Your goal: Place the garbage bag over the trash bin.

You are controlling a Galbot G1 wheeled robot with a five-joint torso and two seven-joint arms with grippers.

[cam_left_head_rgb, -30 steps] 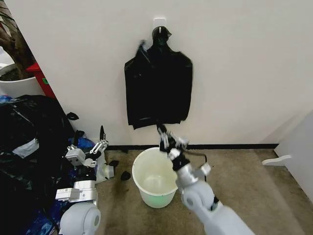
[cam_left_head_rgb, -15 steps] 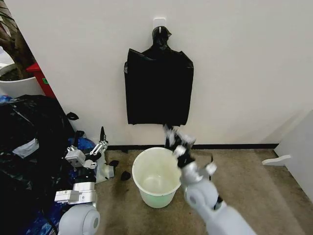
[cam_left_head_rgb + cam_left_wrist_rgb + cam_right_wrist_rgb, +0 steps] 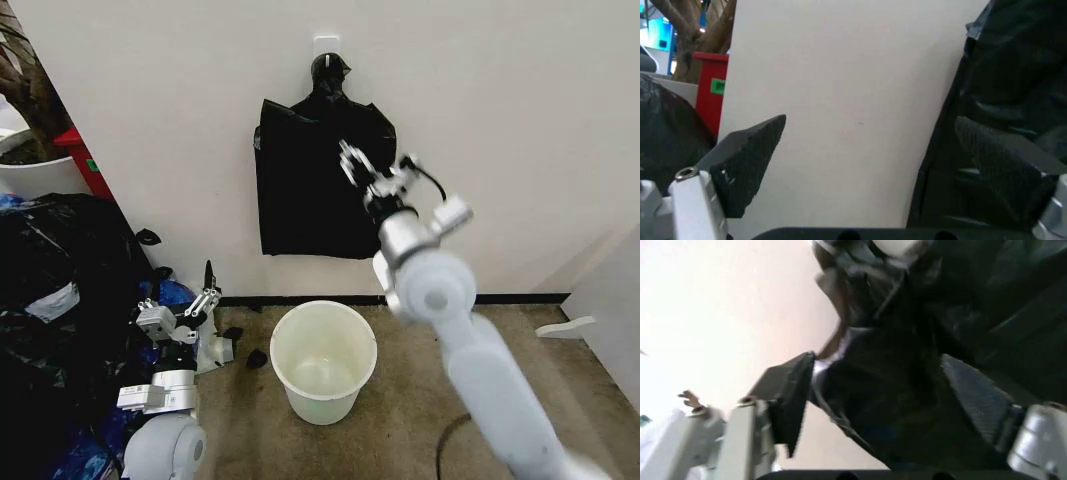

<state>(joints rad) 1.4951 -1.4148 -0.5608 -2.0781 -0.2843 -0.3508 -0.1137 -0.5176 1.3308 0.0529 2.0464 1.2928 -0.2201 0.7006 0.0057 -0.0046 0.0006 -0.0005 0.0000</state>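
Reaching up toward the wall, the right gripper (image 3: 378,172) stands in front of the flat bunch of black bags (image 3: 322,180) that hangs from a white hook (image 3: 326,44). Its fingers (image 3: 792,400) are spread apart, and in the right wrist view the black film lies between them, not yet pinched. The bags are knotted at the top, under the hook. Which layer would serve as the single garbage bag cannot be told from these views; no loose bag is seen apart from the bunch.

The step in hand appears to be taking one bag from the bunch. To do it well, the fingers should close on the front layer only, near an edge or a fold where the film stands proud of the rest. A bite through the whole bunch would likely drag every bag against the knot. The pull is best made gently and away from the wall, so the thin film does not tear.

The trash bin (image 3: 322,360) stands upright on the floor just below the bunch, near the wall, with no liner in it. Its open mouth faces up, so a bag brought down over the rim has free access.

The left gripper (image 3: 185,300) waits low beside the bin, next to the big black sacks (image 3: 55,290), its fingers (image 3: 743,160) parted and holding nothing.
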